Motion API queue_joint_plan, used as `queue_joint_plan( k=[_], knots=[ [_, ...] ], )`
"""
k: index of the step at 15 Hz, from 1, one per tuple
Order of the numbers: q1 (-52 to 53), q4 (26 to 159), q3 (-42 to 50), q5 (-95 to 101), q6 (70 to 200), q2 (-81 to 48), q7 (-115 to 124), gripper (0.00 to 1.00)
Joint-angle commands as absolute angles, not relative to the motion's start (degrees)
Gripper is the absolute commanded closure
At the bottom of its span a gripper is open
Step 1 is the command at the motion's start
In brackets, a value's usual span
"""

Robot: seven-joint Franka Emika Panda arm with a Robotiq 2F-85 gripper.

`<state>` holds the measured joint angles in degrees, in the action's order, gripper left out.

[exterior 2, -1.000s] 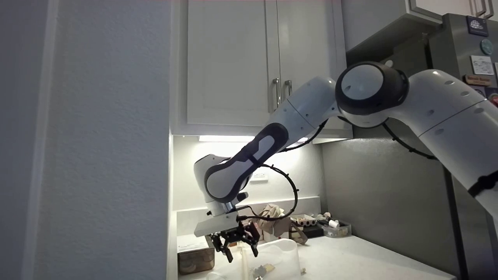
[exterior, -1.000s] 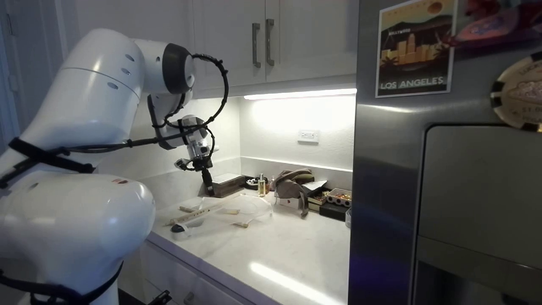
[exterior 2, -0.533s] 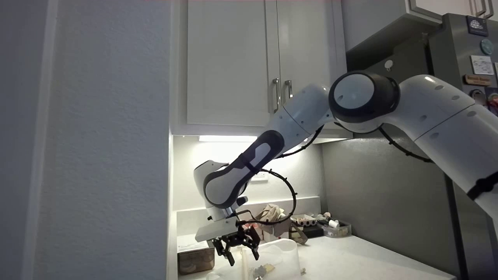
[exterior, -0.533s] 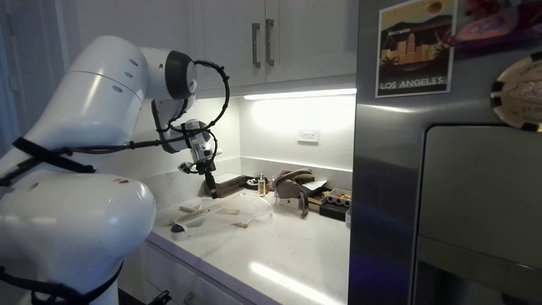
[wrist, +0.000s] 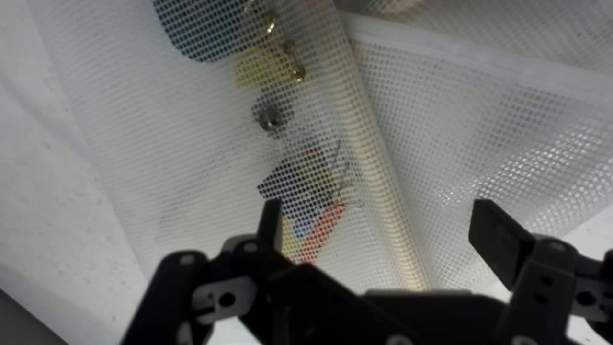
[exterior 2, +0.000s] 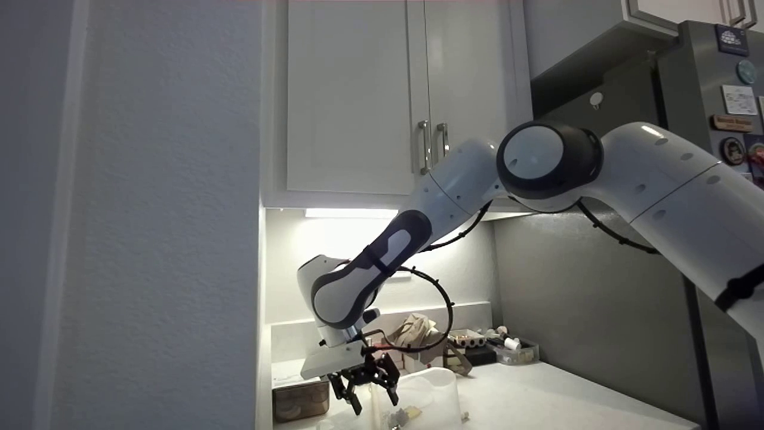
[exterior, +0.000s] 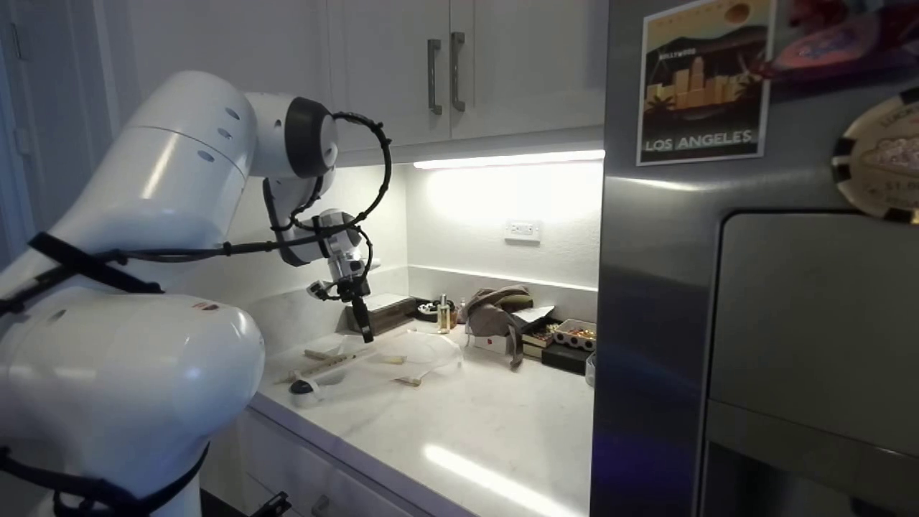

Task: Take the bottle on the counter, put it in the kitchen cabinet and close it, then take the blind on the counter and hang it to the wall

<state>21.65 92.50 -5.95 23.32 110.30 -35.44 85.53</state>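
Off-white mesh blind [wrist: 316, 124] lying on white counter [exterior: 488, 402], black gripper [wrist: 376, 218] over it, jaws wide apart, outlet plate [exterior: 523, 230] on wall [exterior: 467, 208] behind, kitchen cabinet [exterior: 531, 64] closed above in both exterior views, 2 bar handles [exterior: 454, 72], steel fridge [exterior: 660, 287] alongside

Over the last second the arm [exterior 2: 456, 182] has come down, and in both exterior views the tool [exterior 2: 375, 405] sits lower, closer to the blind [exterior 2: 433, 389]. In an exterior view, the arm now covers most of the outlet [exterior 2: 401, 275] and more of a cabinet handle [exterior 2: 445, 138] shows.
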Motion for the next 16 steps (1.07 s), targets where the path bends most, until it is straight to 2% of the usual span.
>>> queue_joint_plan(
  k=[1,8,9,16],
  knots=[
    [22.8,89.9,-4.8,22.3,108.3,-36.9,83.6,0.00],
    [22.7,89.8,-4.7,22.2,108.5,-37.6,83.5,0.00],
    [22.7,89.9,-4.7,22.1,108.7,-37.5,83.6,0.18],
    [22.5,90.4,-4.4,22.1,109.0,-36.9,83.8,0.73]
  ],
)
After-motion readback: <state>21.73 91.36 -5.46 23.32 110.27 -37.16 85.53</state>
